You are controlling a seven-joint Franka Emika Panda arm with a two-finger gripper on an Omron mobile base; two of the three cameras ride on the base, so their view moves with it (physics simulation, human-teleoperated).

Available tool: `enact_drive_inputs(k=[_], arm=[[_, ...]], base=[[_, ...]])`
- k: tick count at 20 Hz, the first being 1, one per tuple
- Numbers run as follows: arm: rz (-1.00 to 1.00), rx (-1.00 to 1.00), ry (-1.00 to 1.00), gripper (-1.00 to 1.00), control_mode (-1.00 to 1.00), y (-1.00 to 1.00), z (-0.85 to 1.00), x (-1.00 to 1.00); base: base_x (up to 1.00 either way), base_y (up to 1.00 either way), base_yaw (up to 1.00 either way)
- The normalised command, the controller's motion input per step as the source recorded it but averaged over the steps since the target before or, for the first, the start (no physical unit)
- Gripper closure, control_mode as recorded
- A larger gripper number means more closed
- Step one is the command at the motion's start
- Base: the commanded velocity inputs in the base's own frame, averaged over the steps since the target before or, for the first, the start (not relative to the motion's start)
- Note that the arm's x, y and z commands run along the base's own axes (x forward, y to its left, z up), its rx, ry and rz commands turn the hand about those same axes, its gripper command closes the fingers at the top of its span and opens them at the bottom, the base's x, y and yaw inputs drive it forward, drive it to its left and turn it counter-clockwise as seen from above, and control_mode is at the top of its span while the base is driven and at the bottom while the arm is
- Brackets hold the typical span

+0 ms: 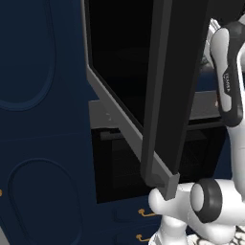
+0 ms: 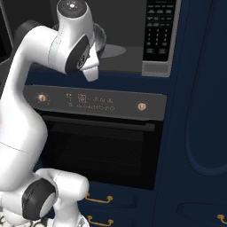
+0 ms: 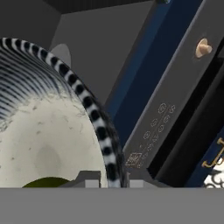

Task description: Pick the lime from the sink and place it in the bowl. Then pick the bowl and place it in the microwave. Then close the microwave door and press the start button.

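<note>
My gripper [image 3: 111, 181] is shut on the rim of the bowl [image 3: 48, 131], whose striped edge runs between the two fingertips. The lime [image 3: 46, 182] lies on the pale inside of the bowl, at its bottom. In the right base view the arm reaches up into the open microwave [image 2: 133, 26], and a part of the bowl [image 2: 101, 37] shows behind the hand, over the left front of the cavity floor. The microwave door [image 1: 167, 91] stands wide open, swung out to the left and seen at a slant. The sink is out of view.
The microwave's keypad [image 2: 157, 33] sits right of the cavity. Below it is the oven with brass knobs [image 2: 142, 106] and a dark oven door [image 2: 97, 146]. Drawers with brass handles [image 2: 98, 199] lie lower. Navy cabinetry [image 2: 199, 111] flanks everything.
</note>
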Motion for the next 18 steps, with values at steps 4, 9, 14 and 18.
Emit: enact_drive_inputs(k=[4,9,14,18], arm=[[0.0,0.0,-0.01,1.0,-1.0,0.0,0.18,0.8],[0.0,0.0,0.0,1.0,-1.0,0.03,0.0,0.81],[0.0,0.0,0.0,1.0,-1.0,0.02,0.0,0.75],[0.0,0.0,0.0,1.0,-1.0,0.06,-0.01,0.57]], base=[[0.0,0.0,0.0],[0.0,0.0,0.0],[0.0,0.0,0.0],[0.0,0.0,0.0]])
